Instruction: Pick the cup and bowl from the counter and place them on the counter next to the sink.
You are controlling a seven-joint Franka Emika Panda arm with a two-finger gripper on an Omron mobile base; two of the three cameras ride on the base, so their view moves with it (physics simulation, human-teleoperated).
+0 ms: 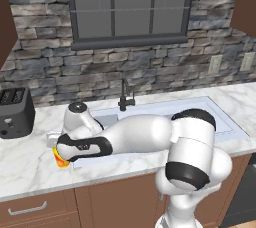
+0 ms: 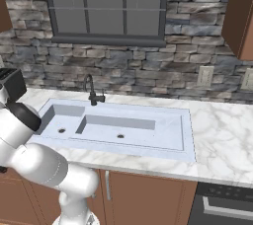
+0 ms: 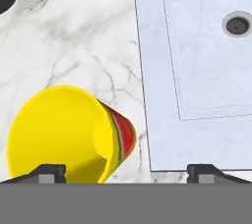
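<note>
the cup point(image 3: 69, 134) was seen standing on the counter point(image 3: 74, 36) just beside the sink point(image 3: 197, 70), close to its rim. the gripper point(image 3: 125, 171) was spread wide, its fingertips point(image 3: 49, 173) apart, with nothing clamped and the cup lying toward one finger. the cup's half of the task was judged done. the bowl was not made out here, so its pick and placement were judged left.

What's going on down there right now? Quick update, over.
Gripper open, jaws wide, holding nothing. Cup on counter beside sink rim, just below the fingertips. Bowl not sighted. Nothing in the way.
</note>
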